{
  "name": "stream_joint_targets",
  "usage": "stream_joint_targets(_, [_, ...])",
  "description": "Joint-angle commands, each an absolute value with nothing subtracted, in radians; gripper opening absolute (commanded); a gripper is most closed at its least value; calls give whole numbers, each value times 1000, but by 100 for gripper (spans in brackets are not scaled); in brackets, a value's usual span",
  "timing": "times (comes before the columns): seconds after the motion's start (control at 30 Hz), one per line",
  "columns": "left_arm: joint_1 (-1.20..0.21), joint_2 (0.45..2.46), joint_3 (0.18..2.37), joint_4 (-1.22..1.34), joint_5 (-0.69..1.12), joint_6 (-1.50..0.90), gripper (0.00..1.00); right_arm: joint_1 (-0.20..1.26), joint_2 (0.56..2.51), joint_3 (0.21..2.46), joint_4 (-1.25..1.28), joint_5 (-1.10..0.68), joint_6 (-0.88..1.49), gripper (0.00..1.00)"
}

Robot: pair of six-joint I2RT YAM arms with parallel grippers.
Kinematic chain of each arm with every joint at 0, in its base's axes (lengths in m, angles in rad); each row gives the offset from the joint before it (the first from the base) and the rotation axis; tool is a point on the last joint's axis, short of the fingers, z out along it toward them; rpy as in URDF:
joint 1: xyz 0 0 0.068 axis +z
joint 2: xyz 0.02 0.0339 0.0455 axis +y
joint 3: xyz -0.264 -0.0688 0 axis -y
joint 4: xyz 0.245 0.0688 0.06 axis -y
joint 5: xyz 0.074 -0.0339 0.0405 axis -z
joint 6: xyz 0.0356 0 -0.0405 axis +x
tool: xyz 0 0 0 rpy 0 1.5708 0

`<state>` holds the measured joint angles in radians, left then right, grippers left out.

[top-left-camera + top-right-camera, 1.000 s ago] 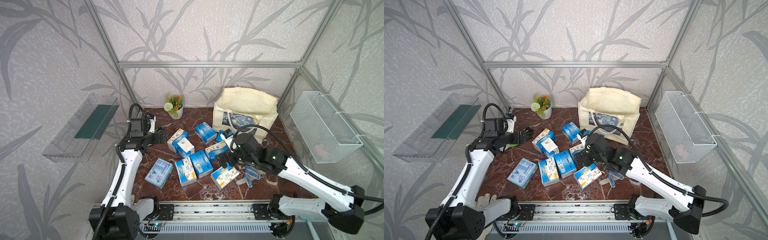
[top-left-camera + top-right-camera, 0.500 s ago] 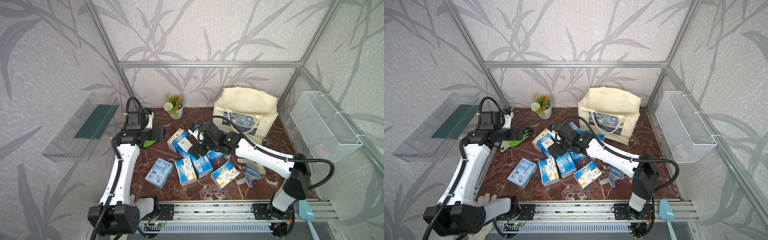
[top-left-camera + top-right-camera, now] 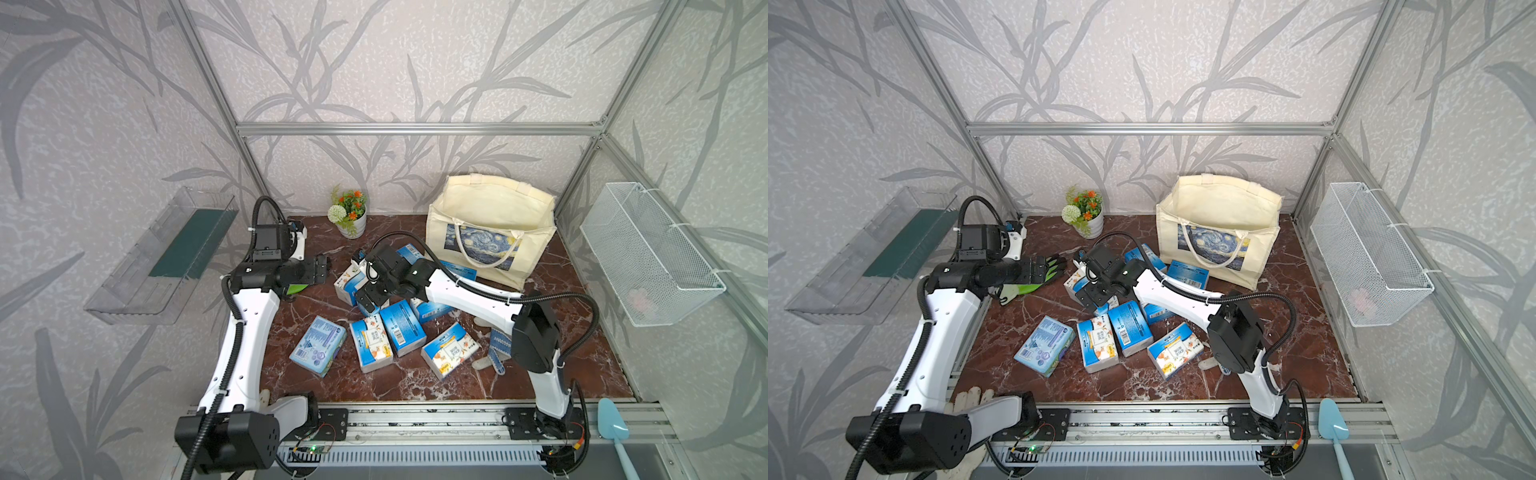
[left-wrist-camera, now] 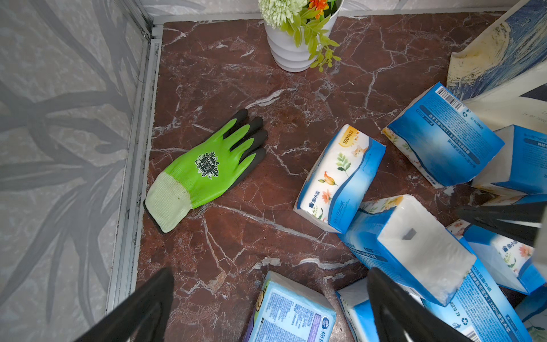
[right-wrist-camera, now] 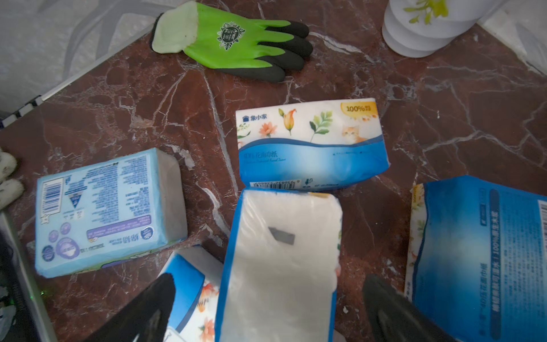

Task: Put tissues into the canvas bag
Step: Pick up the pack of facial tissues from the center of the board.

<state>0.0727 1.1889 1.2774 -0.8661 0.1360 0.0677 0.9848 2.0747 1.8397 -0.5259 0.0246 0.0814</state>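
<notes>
Top views, right gripper (image 3: pixel 368 302): I have swung it off the front packs by the dotted glove (image 3: pixel 498 347) and across to the back-left edge of the tissue packs (image 3: pixel 402 328). Jaws wide, nothing held.
Top views, left gripper (image 3: pixel 1040 270): it has barely shifted and hangs over the green glove (image 3: pixel 1054 272). Jaws wide and empty.
Top views, canvas bag (image 3: pixel 490 199): it stands open at the back right, with no pack visible inside. Every pack I can see lies on the marble table (image 3: pixel 582 332).
Left wrist: the green glove lies well clear of the pile, and the pale blue pack (image 4: pixel 290 314) is between my fingertips (image 4: pixel 159 284), untouched.
Right wrist: the white-ended pack (image 5: pixel 281 260) now stands between my spread fingers (image 5: pixel 159 290), not yet pinched.
Meaning: the reach has changed targets. This pack looks next for grasping, and no packing has started.
</notes>
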Motion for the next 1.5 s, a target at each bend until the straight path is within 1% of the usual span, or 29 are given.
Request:
stream_joint_targets(0.0, [73, 1166, 1295, -902, 141, 71, 99, 1006, 2105, 1856, -529, 110, 70, 99])
stream_joint_targets(0.07, [73, 1168, 1291, -904, 142, 72, 99, 1007, 2135, 1880, -543, 81, 67, 99])
stream_joint_targets(0.27, [72, 1170, 1282, -905, 158, 69, 99, 1008, 2215, 1952, -580, 80, 104, 99])
stream_joint_targets(0.47, [72, 1167, 1286, -905, 167, 67, 99, 1009, 2229, 1956, -591, 100, 128, 100])
stream_joint_targets(0.57, [72, 1169, 1289, -907, 176, 61, 99, 1008, 2231, 1949, -597, 134, 135, 94])
stream_joint_targets(0.7, [72, 1169, 1289, -907, 179, 58, 99, 1008, 2225, 1940, -595, 143, 126, 77])
stream_joint_targets(0.77, [72, 1169, 1290, -907, 179, 58, 99, 1009, 2218, 1935, -592, 145, 122, 72])
stream_joint_targets(0.9, [73, 1167, 1293, -908, 178, 57, 99, 1007, 2206, 1930, -587, 135, 110, 55])
stream_joint_targets(0.97, [73, 1164, 1290, -907, 176, 58, 99, 1006, 2197, 1927, -584, 125, 109, 53])
stream_joint_targets(1.03, [73, 1161, 1288, -906, 173, 58, 99, 1005, 2189, 1927, -582, 106, 101, 47])
stream_joint_targets(1.1, [72, 1161, 1289, -908, 170, 60, 99, 1005, 2175, 1932, -585, 97, 96, 45])
stream_joint_targets(1.27, [73, 1155, 1297, -912, 163, 66, 99, 997, 2122, 1957, -617, 77, 75, 44])
stream_joint_targets(1.47, [72, 1148, 1311, -922, 163, 74, 99, 982, 2071, 2052, -723, 10, 32, 43])
